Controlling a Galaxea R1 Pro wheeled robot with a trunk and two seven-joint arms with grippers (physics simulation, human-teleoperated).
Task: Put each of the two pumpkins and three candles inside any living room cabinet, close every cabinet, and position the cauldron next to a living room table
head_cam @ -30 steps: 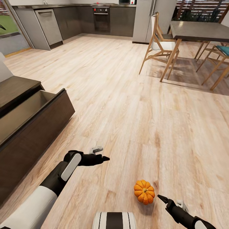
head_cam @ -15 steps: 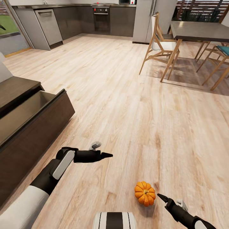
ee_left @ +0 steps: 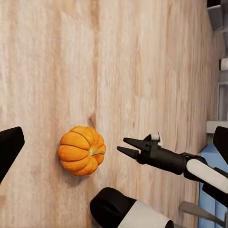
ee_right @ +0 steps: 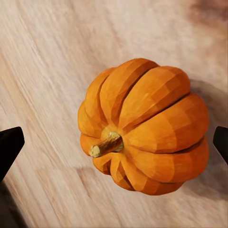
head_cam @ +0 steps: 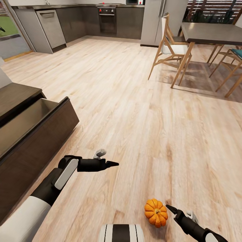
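Leftmost in the head view stands the cabinet, a low dark-brown unit with one drawer pulled out; what shows of its inside is bare. Beside it, over the pale wood floor, the left arm reaches forward and ends in the left end effector, whose black fingertips meet in a point there, though the left wrist view has one dark finger at each edge with a broad gap between, so the jaws are spread and hold nothing.

Farther right, low in the head view and close to the robot's base, a pumpkin sits on the floor, well apart from the cabinet. It is bright orange and ribbed, tipped so that its short tan stem points sideways. The left wrist view looks down on it with the other arm's tips just beside it.

Just right of the pumpkin is the right end effector, tips aimed at the fruit but not touching it. In the right wrist view the pumpkin lies between the two dark fingertips, which stand wide apart at the frame's edges.

Far back, grey kitchen cupboards and an oven line the wall; at the upper right a dark-topped dining surface stands with wooden chairs.
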